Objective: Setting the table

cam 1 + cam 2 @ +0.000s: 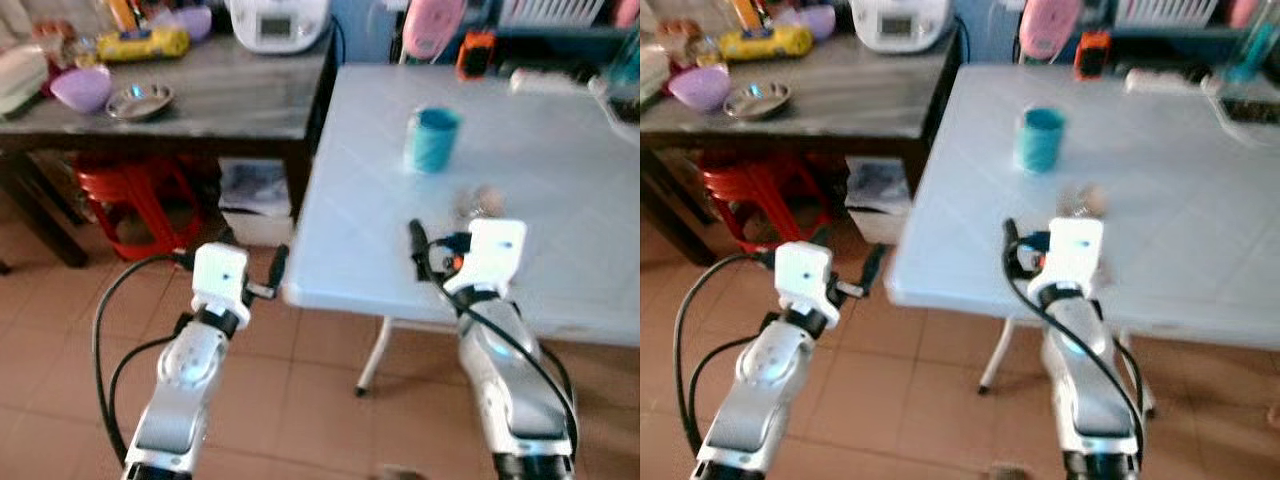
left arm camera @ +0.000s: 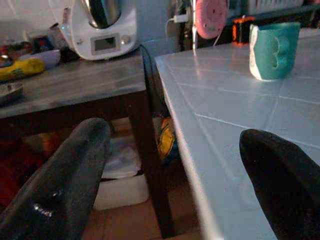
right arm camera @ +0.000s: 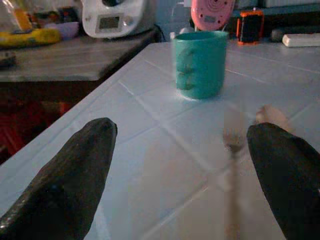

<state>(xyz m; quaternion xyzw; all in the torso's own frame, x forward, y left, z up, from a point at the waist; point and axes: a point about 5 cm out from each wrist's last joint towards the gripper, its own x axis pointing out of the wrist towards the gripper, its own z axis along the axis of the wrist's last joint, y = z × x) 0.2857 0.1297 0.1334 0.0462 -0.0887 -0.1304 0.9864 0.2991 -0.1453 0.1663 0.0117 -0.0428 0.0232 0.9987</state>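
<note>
A teal cup (image 1: pixel 432 138) stands upright on the white table (image 1: pixel 560 250), left of its middle. Just nearer than the cup lies a small blurred utensil (image 3: pixel 233 143) with a pale end; I cannot make out what kind. My right gripper (image 3: pixel 184 128) is open over the table's near part, pointing at the cup and the utensil, with nothing between its fingers. My left gripper (image 1: pixel 232 256) is open too, held low just off the table's near left corner (image 2: pixel 210 200), above the floor.
A dark wooden side table (image 1: pixel 230 100) stands to the left, carrying a purple bowl (image 1: pixel 80 88), a steel bowl (image 1: pixel 140 101), a yellow packet (image 1: pixel 143 43) and a white appliance (image 1: pixel 278 22). Under it are a red stool (image 1: pixel 135 195) and a white box (image 1: pixel 255 205). The floor is tiled.
</note>
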